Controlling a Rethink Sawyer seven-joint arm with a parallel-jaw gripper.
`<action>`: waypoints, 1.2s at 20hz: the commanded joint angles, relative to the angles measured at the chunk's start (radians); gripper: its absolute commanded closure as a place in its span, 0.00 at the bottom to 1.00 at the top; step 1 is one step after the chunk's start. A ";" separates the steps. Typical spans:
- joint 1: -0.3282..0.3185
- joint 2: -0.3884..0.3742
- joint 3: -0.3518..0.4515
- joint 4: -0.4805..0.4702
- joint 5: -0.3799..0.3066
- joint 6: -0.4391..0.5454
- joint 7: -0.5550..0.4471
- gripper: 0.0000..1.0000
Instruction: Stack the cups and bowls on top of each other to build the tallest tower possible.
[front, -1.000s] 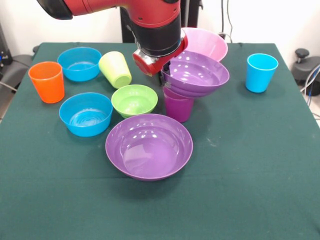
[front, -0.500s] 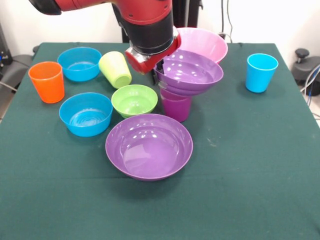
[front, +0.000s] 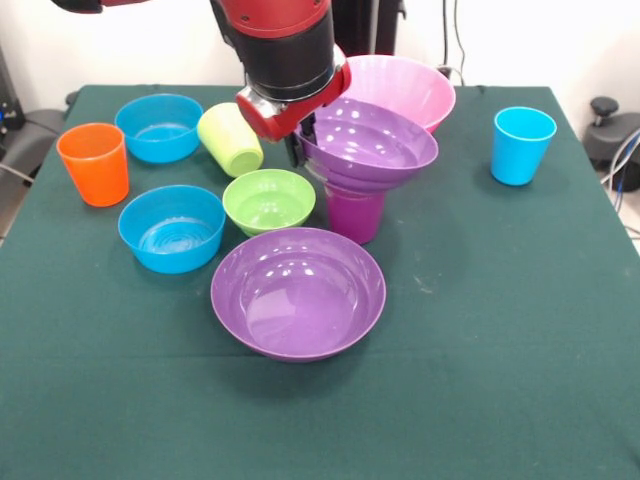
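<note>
Dark green cloth over the table (front: 520, 330), seen from the front. At far left, an orange cup (front: 94, 163), upright. Behind it and slightly right, a small blue bowl (front: 158, 127); in front, a second small blue bowl (front: 172, 227). Next along, a lime green cup (front: 231, 139), tilted, beside the red and black arm reaching down from the top edge. Below that cup, a small green bowl (front: 269, 200), just beside the second blue bowl. Nearest the camera, centre, a wide purple bowl (front: 298, 291) resting on the cloth, empty. Behind it, the tower (front: 362, 175): a purple cup (front: 355, 214) with another wide purple bowl (front: 368, 146) perched on top, tipped a little. The claw (front: 303, 140) at that upper bowl's left rim, tucked under the arm's red wrist; closed on the rim. Behind the tower, a big pink bowl (front: 406, 88), partly hidden. Far right, well apart, a light blue cup (front: 521, 145), upright.
</note>
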 joint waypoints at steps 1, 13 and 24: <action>0.024 0.020 0.001 -0.024 -0.027 -0.051 -0.146 1.00; 0.033 0.032 -0.005 -0.024 -0.025 -0.048 -0.130 1.00; 0.032 0.053 0.004 -0.028 -0.006 -0.023 -0.158 1.00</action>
